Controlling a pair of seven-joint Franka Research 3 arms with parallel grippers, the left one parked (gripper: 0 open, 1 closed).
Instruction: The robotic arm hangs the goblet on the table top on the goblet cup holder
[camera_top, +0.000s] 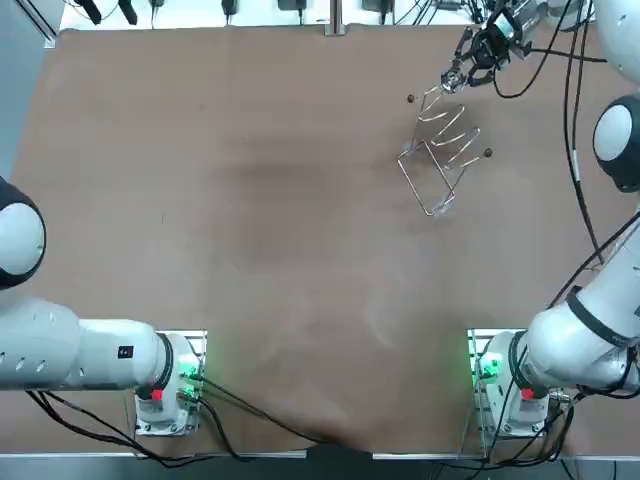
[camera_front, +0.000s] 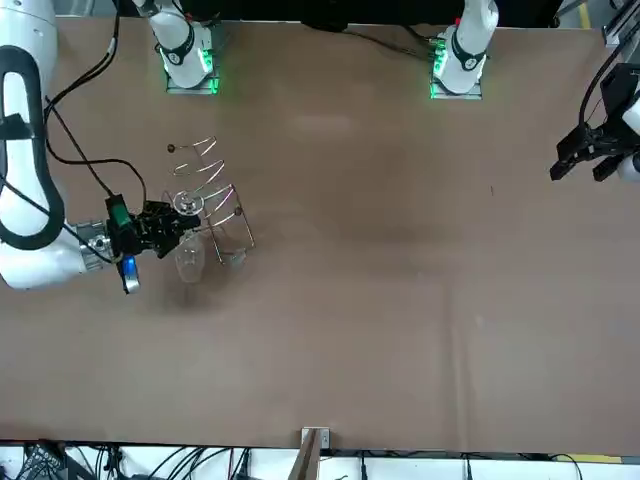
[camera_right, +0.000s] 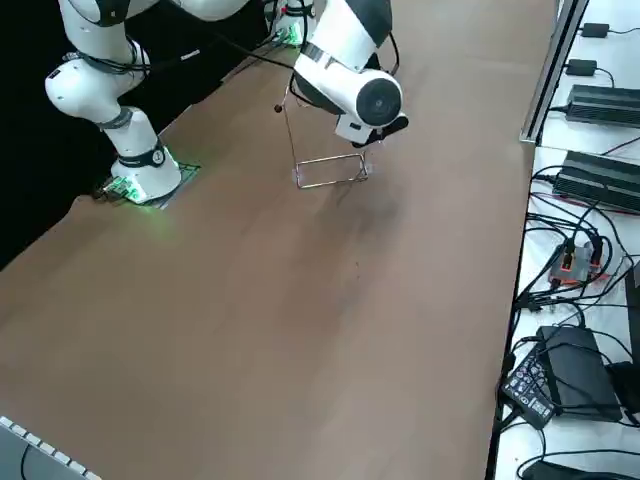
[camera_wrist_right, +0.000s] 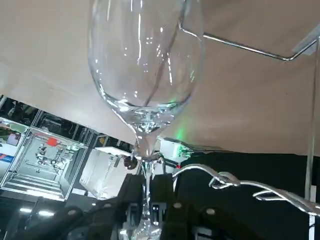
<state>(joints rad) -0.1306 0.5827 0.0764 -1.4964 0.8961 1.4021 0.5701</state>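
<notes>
Right arm (camera_top: 585, 335) is glossy white with rounded joints, black cables (camera_top: 573, 130) trailing, green-lit base (camera_top: 488, 368). Black right gripper (camera_top: 458, 76) sits near the table's (camera_top: 250, 250) far right corner.

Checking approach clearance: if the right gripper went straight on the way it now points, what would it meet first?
Probably the wire goblet holder; the right gripper, shut on the goblet, points at it.

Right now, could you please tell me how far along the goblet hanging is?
Done: the goblet is grasped, its stem clamped in the right gripper. In hand: the gripper holds it bowl-down at the wire goblet holder, far right of the table, a wavy prong beside the stem. Left: seating the foot on the prongs and letting go; whether it already rests there I cannot tell.
</notes>
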